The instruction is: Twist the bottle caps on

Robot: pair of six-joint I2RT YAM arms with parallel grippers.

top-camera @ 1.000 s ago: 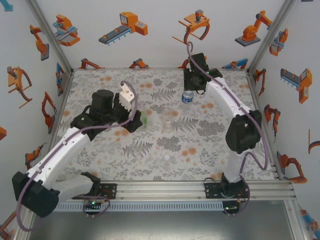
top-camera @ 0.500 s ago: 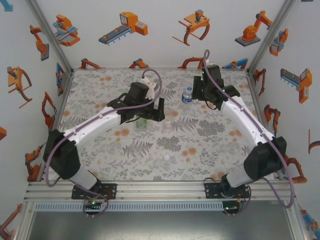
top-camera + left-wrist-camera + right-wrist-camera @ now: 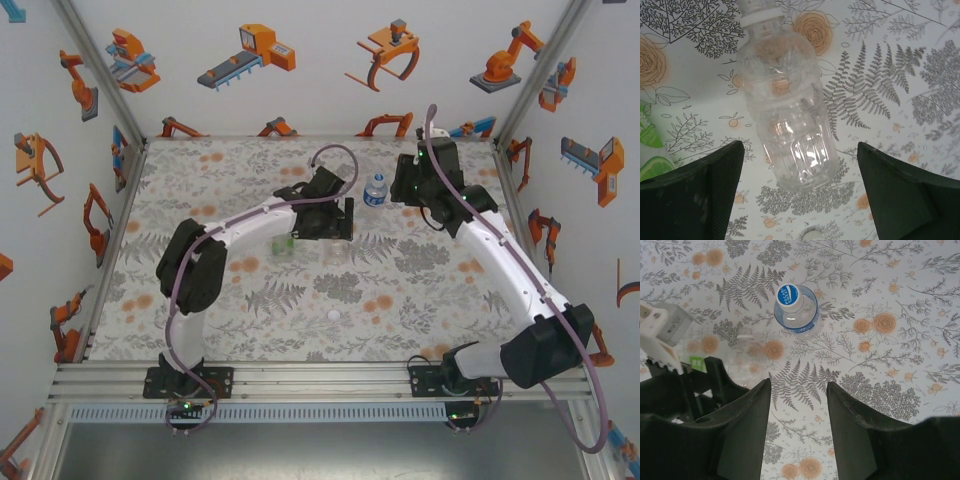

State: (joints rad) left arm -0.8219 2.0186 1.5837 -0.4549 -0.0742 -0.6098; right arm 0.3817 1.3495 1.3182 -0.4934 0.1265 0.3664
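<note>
Both end effectors are spread and empty. The left end effector [image 3: 338, 225] hangs over the middle of the counter [image 3: 200, 170], and the right end effector [image 3: 402, 190] is farther back and to the right.

Nearest to us, a loose bottle cap [image 3: 333, 315], white and round, lies by itself on the floral mat [image 3: 430, 300], well apart from all three bottles.

Farther in, the green-tinted bottle [image 3: 285, 243] and the clear bottle [image 3: 335, 250] sit near each other, the green one on the left. Both are at the near side of the left end effector. From the left wrist we see the clear bottle between the two dark fingers [image 3: 695, 195], touched by neither. A white ring [image 3: 760, 12] sits at its neck, and we cannot tell whether that is a cap or only a collar. A sliver of green shows at the left edge of that view.

Farthest back, the blue-labelled bottle [image 3: 375, 190] stands upright just left of the right end effector, apart from it. From the right wrist we look down on its printed cap [image 3: 790, 296], blue and white, seated on the neck. The bottle lies beyond the fingertips [image 3: 752, 410], with bare mat in the gap between them.
</note>
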